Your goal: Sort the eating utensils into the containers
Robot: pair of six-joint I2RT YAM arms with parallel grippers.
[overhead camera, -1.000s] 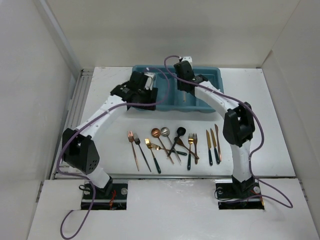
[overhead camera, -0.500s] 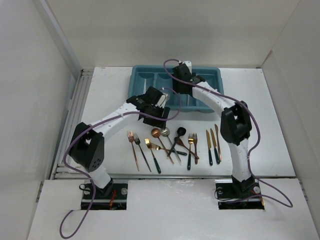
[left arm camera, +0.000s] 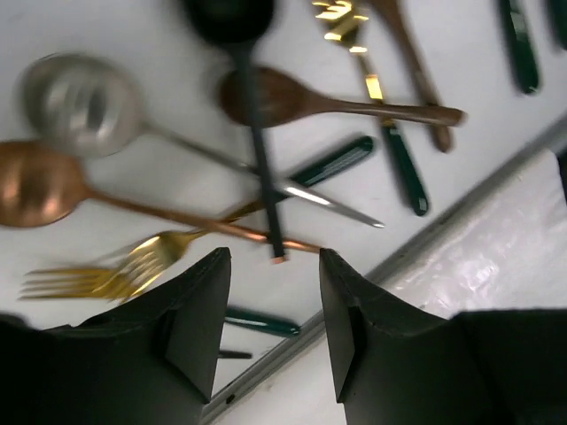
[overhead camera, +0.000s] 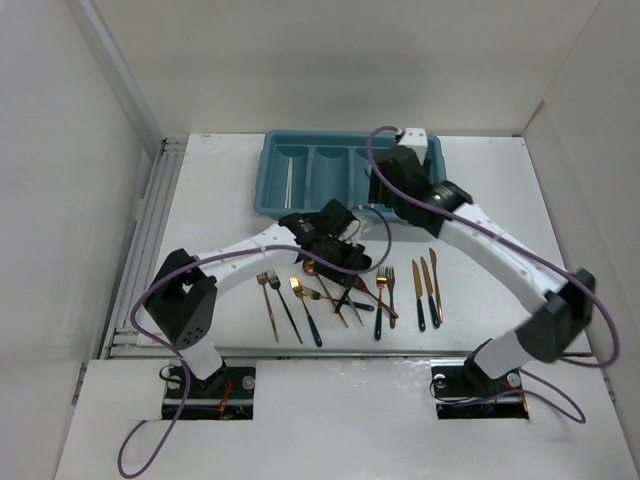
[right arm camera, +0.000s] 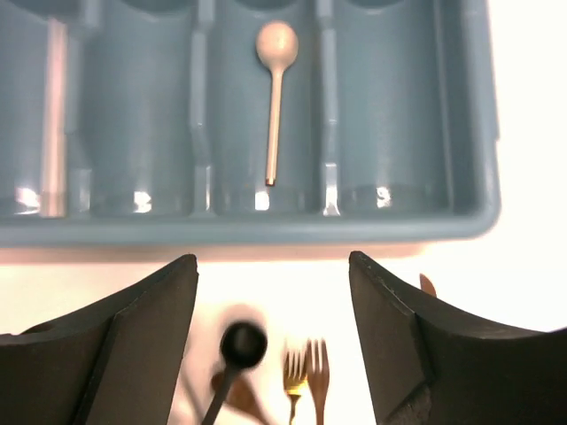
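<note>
1. Teal-blue plastic cutlery tray (right arm camera: 461, 133) beyond the released, empty right gripper (right arm camera: 273, 266) holds a slim white spoon (right arm camera: 275, 97).
2. Left gripper (left arm camera: 270, 266), released and empty, hovers over blurred gold and copper utensils (left arm camera: 177, 217); its fingers (left arm camera: 199, 319) hide some handles.

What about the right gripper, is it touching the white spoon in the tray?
Apart. The right wrist view shows the white spoon inside the tray, whose near wall separates it from the right gripper.

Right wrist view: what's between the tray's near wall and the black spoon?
Nothing. In the right wrist view, only bare white table separates the tray from the black spoon.
</note>
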